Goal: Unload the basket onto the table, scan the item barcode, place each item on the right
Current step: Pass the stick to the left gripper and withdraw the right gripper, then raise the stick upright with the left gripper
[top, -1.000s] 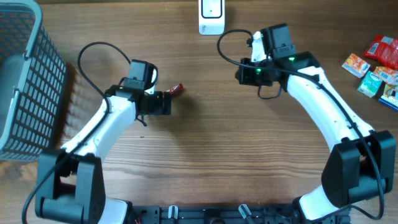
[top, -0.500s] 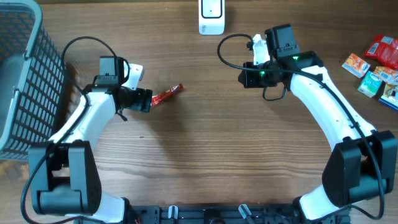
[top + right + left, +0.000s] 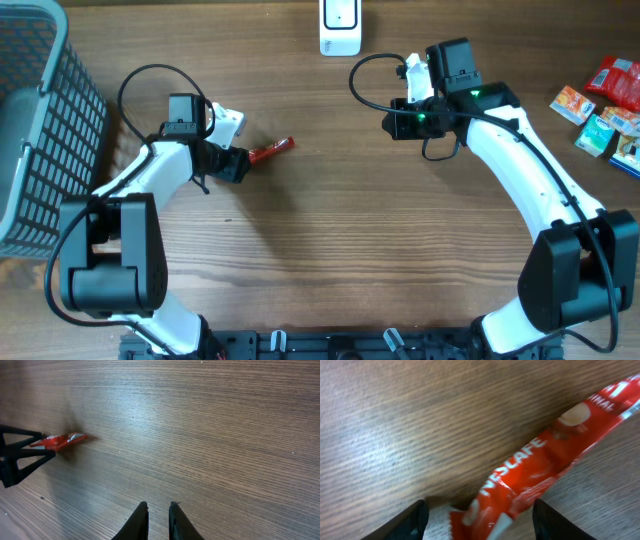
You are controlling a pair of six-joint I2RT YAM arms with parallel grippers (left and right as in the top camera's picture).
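The item is a red Nescafe stick sachet (image 3: 271,150) lying flat on the wooden table, left of centre. My left gripper (image 3: 242,160) is at the sachet's left end. In the left wrist view the sachet (image 3: 545,460) runs diagonally, and its near end lies between the gripper's (image 3: 477,522) two dark fingers with a gap on each side, so it is open. My right gripper (image 3: 388,122) hovers further right, and in its own view it (image 3: 158,510) is almost shut with nothing between the fingers. The sachet (image 3: 60,441) shows far off at the left of that view.
A white scanner unit (image 3: 340,25) stands at the table's back edge in the middle. A grey mesh basket (image 3: 40,120) fills the far left. Several coloured snack packets (image 3: 605,105) lie at the far right.
My left gripper drew back to the left, then settled at the sachet's left end with its jaws narrower. The sachet lies in the same spot as before. The right arm shifted a little right, then held still.
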